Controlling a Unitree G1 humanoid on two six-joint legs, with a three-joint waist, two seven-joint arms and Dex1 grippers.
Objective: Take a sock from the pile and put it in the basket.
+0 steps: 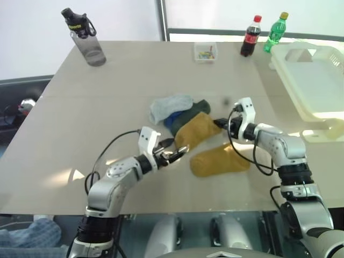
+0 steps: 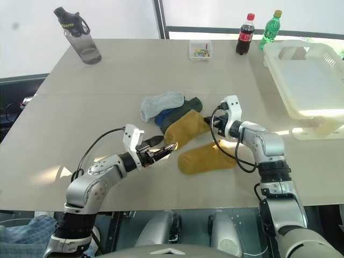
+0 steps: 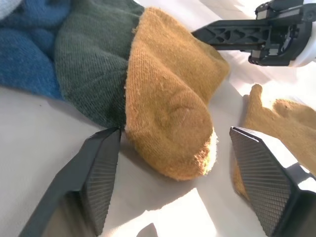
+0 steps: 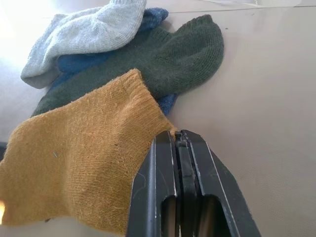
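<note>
Left gripper (image 1: 177, 152): jaws apart, straddling mustard sock (image 3: 173, 123) toe, likely readying a pinch.
Right gripper (image 4: 178, 143): closed at cuff corner; grip uncertain.
Basket (image 1: 317, 91): well apart.

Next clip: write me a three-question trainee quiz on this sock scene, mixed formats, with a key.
1. True or false: the basket already holds a sock.
2. Which colour is the sock lying apart from the pile, nearest the robot? A) light blue B) mustard-yellow C) dark green
3. Fill in: the left gripper has its fingers either side of the toe of a ____ sock.

Key:
1. False; no sock is visible in it.
2. B, the separate mustard sock.
3. Mustard-yellow; the right gripper is shut at that sock's cuff edge.
</note>
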